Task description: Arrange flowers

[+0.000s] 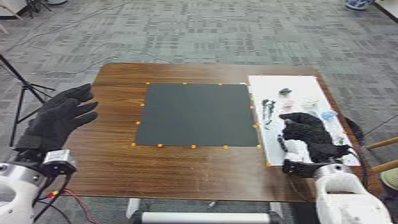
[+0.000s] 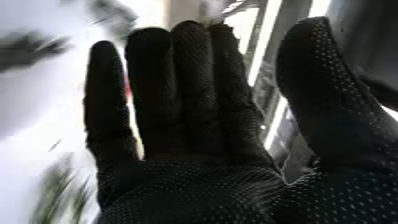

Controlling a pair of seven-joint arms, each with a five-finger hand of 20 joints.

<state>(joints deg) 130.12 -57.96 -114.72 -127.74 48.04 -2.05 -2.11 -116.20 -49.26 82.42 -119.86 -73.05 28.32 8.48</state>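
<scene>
In the head view my right hand (image 1: 306,129) is over the near part of the white sheet (image 1: 280,85) at the table's right. Small flowers lie on that sheet: a dark one (image 1: 284,92), pale pink and white ones (image 1: 310,104) and a light blue one (image 1: 330,115). Dark stems (image 1: 267,108) lie by its left edge. My left hand (image 1: 60,116) is raised beside the table's left edge, fingers extended, holding nothing. In the right wrist view my right hand (image 2: 191,125) has straight fingers with the thumb apart, and blurred green stems (image 2: 64,192) lie beyond it.
A dark rectangular mat (image 1: 197,115) with small orange markers round its edge lies mid-table, left of the white sheet. The brown table (image 1: 178,172) extends toward the robot. A black tripod (image 1: 25,90) stands left of the table, and a wooden chair (image 1: 386,165) is at the right.
</scene>
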